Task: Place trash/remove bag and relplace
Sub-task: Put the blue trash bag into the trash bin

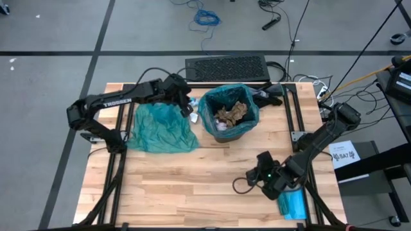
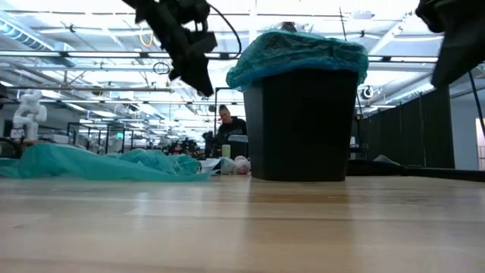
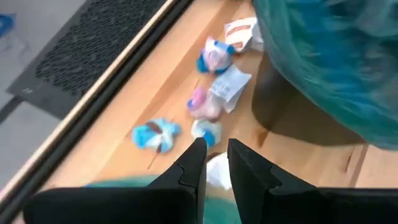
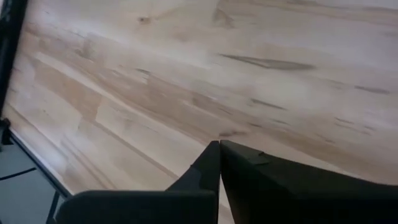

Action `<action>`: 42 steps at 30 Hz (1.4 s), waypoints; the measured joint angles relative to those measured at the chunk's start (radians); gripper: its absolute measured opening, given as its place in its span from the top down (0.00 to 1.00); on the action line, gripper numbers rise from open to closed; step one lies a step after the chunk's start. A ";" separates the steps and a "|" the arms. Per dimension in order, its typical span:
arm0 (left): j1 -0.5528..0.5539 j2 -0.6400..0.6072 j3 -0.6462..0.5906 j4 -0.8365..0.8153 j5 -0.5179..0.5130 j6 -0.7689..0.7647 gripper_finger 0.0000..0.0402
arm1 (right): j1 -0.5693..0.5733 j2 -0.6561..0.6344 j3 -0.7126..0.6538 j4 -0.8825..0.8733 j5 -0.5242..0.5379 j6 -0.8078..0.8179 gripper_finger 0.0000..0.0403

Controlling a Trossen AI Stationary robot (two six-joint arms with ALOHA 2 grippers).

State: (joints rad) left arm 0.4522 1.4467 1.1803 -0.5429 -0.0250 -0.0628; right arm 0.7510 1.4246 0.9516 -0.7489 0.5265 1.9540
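Note:
A black bin lined with a teal bag stands at the table's middle far side, with brown and white trash wads inside. More trash wads lie on the table between the bin and the far edge. My left gripper hovers above them, well clear of the table, its fingers a narrow gap apart and nothing between them. A loose teal bag lies spread on the table left of the bin. My right gripper is shut over bare wood at the near right.
A flat blue packet lies at the near right corner beside my right arm. A black cloth sits right of the bin at the far edge. Dark frame rails run along both table sides. A person is far behind the table.

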 joint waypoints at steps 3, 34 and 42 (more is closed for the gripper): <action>0.027 0.011 -0.057 0.140 0.054 0.000 0.84 | 0.022 0.000 0.000 -0.006 0.000 0.025 1.00; -0.093 0.261 -0.117 0.739 0.298 -0.185 0.84 | 0.030 -0.004 0.000 0.065 0.021 0.043 1.00; -0.001 0.161 -0.116 0.484 0.221 -0.160 0.84 | 0.030 -0.004 0.000 0.066 0.024 0.043 1.00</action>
State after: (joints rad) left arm 0.4510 1.6080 1.0641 -0.0590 0.1959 -0.2230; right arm 0.7807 1.4208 0.9516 -0.6827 0.5503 1.9972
